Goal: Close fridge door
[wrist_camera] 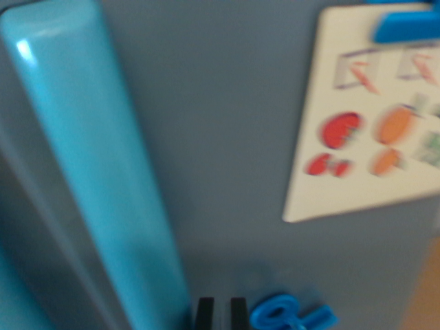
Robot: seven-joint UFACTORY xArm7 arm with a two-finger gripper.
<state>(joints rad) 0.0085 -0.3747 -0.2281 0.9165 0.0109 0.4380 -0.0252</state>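
Observation:
The grey fridge door [227,137] fills the blurred wrist view at very close range. A long turquoise handle [96,172] runs down the view's left side, slanting toward the bottom centre. My gripper [221,313] shows only as two black fingertips [205,313] at the bottom edge, close together, right against or just off the door face beside the handle's lower end. Nothing is seen between them. Whether the door is ajar cannot be told from here.
A cream card [371,117] with fruit and vegetable pictures hangs on the door at the right, held by a blue clip [405,24]. A blue magnet piece [289,315] sits at the bottom. A strip of brown floor [426,295] shows bottom right.

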